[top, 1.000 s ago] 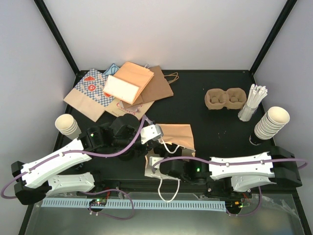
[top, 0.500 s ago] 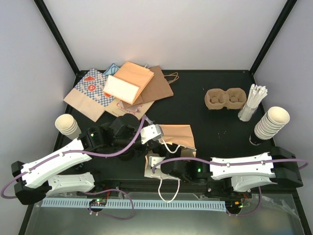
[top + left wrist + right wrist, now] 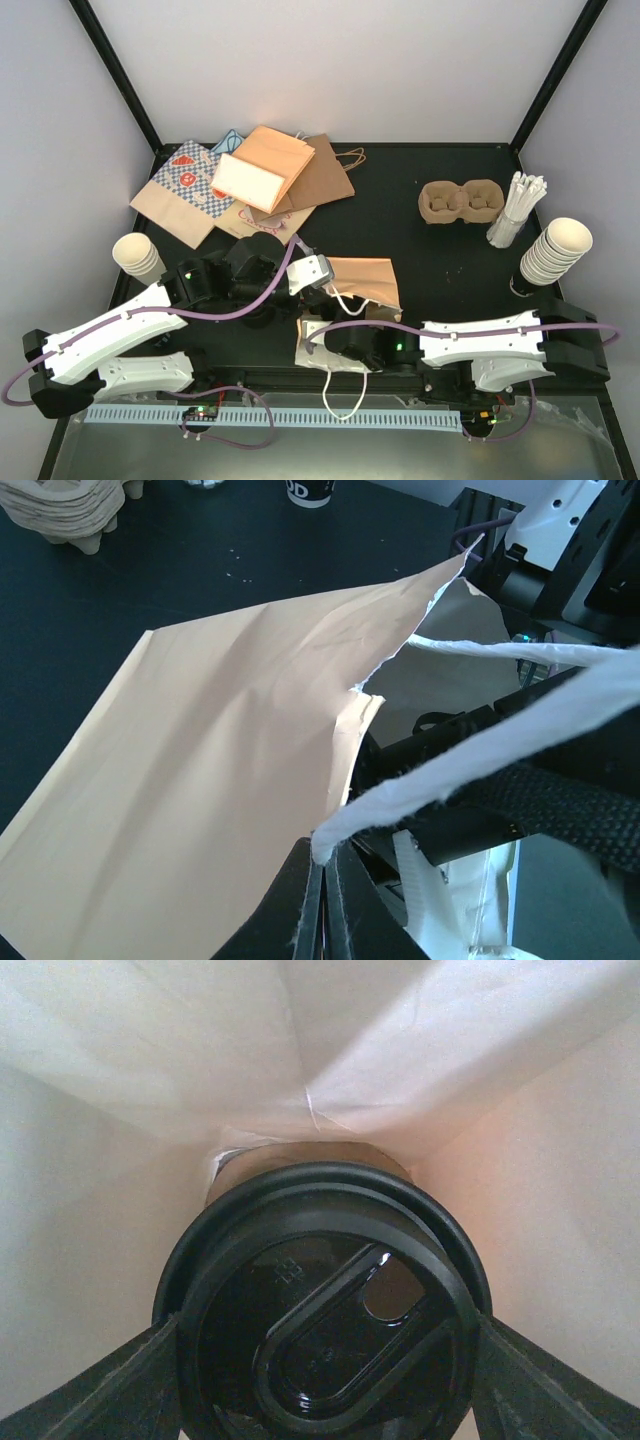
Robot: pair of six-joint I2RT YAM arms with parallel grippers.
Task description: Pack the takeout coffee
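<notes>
Right wrist view: the right tool stands wide, one finger on each side of the lidded cup, deep inside the paper bag. The bag's folded bottom lies straight ahead, along the cup's axis. The left tool is closed on the white handle, holding the mouth up. The lid hides the cup's body. The pulp carrier sits well apart, far right on the surface.

The lid is showing glossy black, the open bag tan, its handle white, one flat bag blue-and-white checked.
</notes>
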